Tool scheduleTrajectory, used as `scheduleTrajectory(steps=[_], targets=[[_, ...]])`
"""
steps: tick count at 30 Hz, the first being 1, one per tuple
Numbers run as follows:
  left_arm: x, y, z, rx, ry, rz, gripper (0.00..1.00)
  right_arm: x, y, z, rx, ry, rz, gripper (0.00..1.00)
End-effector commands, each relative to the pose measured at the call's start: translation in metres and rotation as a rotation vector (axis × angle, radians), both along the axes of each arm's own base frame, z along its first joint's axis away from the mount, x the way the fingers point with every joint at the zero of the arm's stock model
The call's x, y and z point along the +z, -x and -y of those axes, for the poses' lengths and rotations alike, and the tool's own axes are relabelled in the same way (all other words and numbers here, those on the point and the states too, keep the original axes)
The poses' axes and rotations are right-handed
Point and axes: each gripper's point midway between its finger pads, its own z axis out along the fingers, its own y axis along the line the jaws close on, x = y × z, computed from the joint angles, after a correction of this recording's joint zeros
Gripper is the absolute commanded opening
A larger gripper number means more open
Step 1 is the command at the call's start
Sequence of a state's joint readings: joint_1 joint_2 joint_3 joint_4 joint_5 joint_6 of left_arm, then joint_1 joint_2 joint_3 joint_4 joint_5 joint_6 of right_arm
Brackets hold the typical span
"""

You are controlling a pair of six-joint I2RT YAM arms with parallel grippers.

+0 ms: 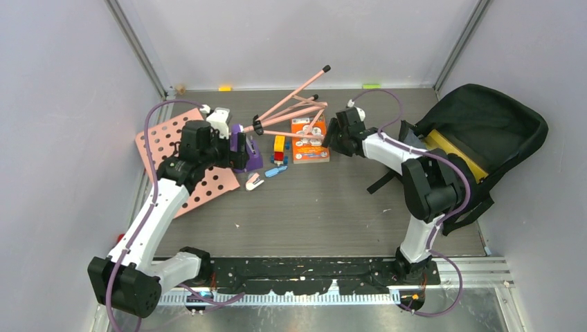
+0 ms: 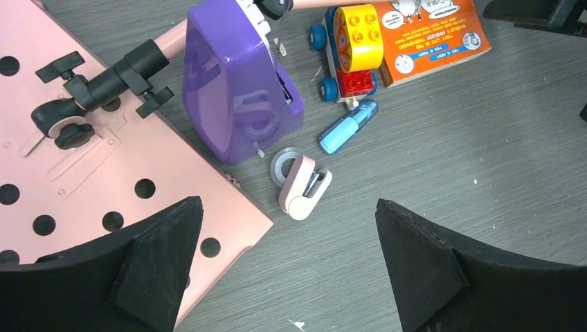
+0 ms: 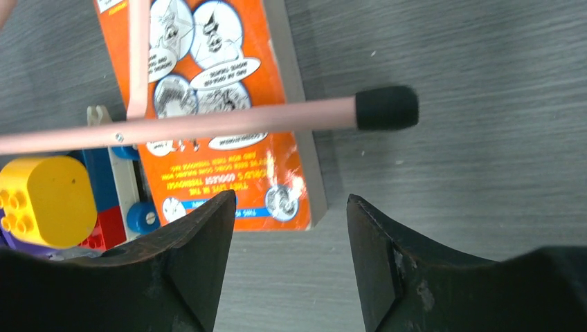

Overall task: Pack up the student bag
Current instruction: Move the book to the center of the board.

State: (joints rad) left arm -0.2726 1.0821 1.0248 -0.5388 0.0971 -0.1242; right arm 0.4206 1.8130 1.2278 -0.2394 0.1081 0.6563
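Located at right edge of table [image 1: 332, 207], by wall: student bag [image 1: 495, 117], mouth open. Right gripper [image 3: 287, 235] positioned over corner of orange book [image 3: 228, 90] — fingers parted, nothing clamped. Left gripper [image 2: 291, 235] held above purple tape dispenser [image 2: 303, 187] — fingers spread wide, nothing gripped.

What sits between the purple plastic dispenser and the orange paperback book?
A wheeled toy of yellow, red and blue blocks, seen most clearly in the left wrist view.
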Motion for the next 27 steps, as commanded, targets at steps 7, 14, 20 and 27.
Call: scheduleTrajectory(steps=[7,14,20,27], targets=[[0.01,0.0,-0.004,0.004,-0.012,0.042,1.0,-0.01,-0.015,-0.02,0.079,-0.157,0.031,0.69],[0.007,0.0,-0.003,0.0,-0.012,0.034,1.0,-0.018,-0.015,-0.031,0.108,-0.195,0.017,0.69],[0.006,-0.001,-0.002,-0.002,-0.008,0.028,1.0,-0.03,-0.011,-0.038,0.116,-0.165,-0.009,0.64],[0.005,-0.001,-0.002,-0.002,-0.009,0.026,1.0,-0.042,-0.002,-0.036,0.09,-0.111,-0.037,0.33]])
